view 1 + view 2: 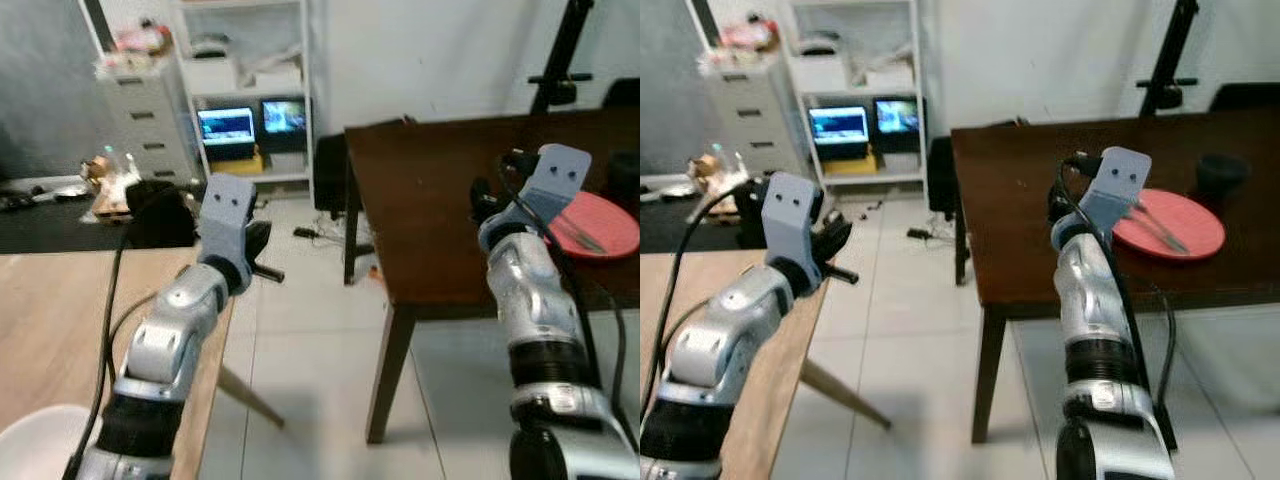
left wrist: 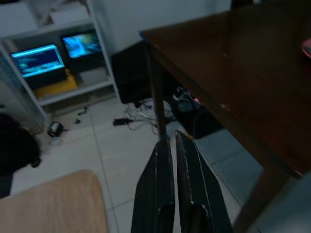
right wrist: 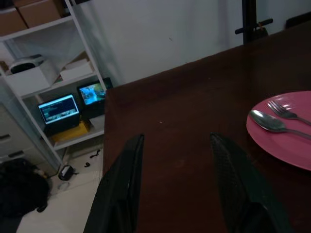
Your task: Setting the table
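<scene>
Both silver arms rise from the lower edge of the head views, cut off below the forearm. Nearest on the left, a white rounded object point(image 1: 40, 435) sits at the corner of the light wooden table point(image 1: 60, 310); too little of it shows to say what it is. The left gripper point(image 2: 175, 145) hangs over the tiled floor point(image 1: 300, 350) between the two tables, its black fingers pressed together with only a thin slit between them. In the head views those fingers are mostly hidden behind the grey wrist housing.

The right gripper point(image 3: 175, 145) is held above the dark wooden table point(image 3: 194, 111), fingers spread wide apart and holding nothing. Just beyond and to its right lies the pink plate point(image 3: 286, 131), cut off by the edge of the right wrist view. On the plate rest a spoon point(image 3: 267, 121) and a fork point(image 3: 286, 112), side by side and nearly parallel. Their heads point toward the table's middle and their handles run outward toward the right rim of the plate, where they leave the picture. A dark round object point(image 1: 1220, 172) stands behind the plate, too dim to identify.

Across the room, white shelving point(image 1: 245, 90) holds two lit screens point(image 1: 227, 125), blurred beyond reading.
</scene>
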`<state>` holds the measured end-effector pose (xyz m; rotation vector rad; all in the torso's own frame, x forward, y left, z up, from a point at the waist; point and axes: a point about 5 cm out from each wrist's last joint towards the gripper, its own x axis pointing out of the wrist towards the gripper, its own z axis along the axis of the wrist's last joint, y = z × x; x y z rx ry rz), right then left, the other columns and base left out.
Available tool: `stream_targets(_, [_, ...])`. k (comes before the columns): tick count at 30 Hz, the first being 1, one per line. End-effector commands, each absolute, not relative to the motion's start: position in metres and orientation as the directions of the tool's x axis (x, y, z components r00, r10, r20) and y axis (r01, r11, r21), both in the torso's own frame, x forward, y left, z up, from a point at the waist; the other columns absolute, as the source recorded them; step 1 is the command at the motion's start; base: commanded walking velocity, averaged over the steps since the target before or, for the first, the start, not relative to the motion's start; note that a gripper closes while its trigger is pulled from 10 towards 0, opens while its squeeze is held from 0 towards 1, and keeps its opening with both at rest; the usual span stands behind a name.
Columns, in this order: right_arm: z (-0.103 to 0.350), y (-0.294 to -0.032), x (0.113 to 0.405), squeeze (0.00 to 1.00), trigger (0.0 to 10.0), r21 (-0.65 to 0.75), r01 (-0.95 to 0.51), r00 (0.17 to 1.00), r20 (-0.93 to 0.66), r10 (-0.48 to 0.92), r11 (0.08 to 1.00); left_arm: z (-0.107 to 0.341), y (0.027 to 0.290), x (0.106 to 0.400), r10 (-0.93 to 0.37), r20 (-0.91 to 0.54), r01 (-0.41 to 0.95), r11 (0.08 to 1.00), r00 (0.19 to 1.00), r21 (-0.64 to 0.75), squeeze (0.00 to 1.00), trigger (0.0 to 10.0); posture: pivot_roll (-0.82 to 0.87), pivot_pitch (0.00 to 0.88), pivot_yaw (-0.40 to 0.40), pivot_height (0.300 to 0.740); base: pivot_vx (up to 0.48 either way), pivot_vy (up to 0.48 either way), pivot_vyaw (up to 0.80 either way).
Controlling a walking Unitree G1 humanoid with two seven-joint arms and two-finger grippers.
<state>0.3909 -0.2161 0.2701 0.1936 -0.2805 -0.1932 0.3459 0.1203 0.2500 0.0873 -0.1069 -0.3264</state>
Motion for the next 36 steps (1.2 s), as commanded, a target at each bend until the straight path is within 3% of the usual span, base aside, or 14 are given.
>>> stream_targets(1, [0.2723,-0.2083,0.3921,0.0,10.0,0.209,0.14,0.945,0.262,-0.194,0.968,0.247,0.1277,0.3473,-0.286,0.086,0.278,0.956,0.954,0.099,0.0,10.0,0.06,0.064,0.139,0.74,0.0,0.0,0.0])
stream_targets(26, [0.2725,-0.2069,0.3925,0.0,10.0,0.212,0.132,0.947,0.262,-0.186,0.968,0.2483,0.1259,0.3474,-0.296,0.1,0.287,0.953,0.95,0.099,0.0,10.0,0.05,0.071,0.136,0.74,0.32,-0.341,0.0])
stream_targets(36, [0.2726,-0.2068,0.393,0.0,10.0,0.217,0.132,0.948,0.259,-0.187,0.967,0.2484,0.1247,0.3473,-0.3,0.102,0.292,0.952,0.948,0.089,0.0,10.0,0.05,0.071,0.135,0.74,0.0,-0.438,0.0])
